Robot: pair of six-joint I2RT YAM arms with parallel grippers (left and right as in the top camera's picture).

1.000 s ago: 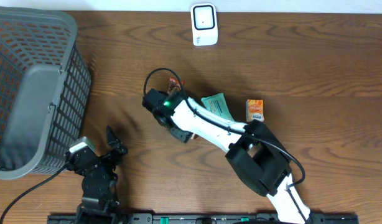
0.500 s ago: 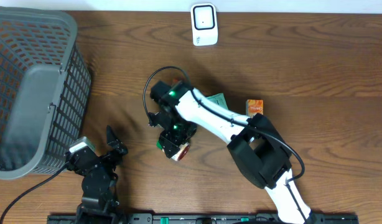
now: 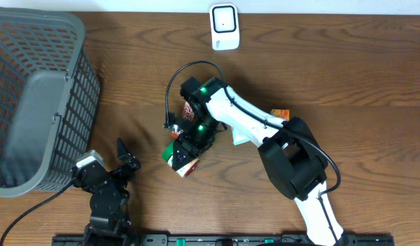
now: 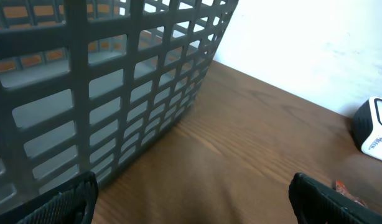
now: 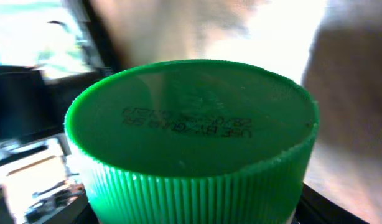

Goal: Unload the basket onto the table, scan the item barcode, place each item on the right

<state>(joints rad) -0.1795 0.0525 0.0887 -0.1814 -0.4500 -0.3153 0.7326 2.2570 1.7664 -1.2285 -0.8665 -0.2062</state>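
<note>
Overhead, green-capped container [image 3: 180,162] gripped within right hand [image 3: 190,145]

Dark brown wood-grain table [image 3: 374,82] against a plain white wall [image 4: 303,37], under soft light.

Shop checkout bench: scanner [image 3: 224,26], shopping basket [image 3: 87,89].

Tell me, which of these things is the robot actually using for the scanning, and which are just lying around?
In the job: jar, held in the right gripper; scanner.
Lying about: basket; orange box; left gripper, open, holding nothing.
</note>
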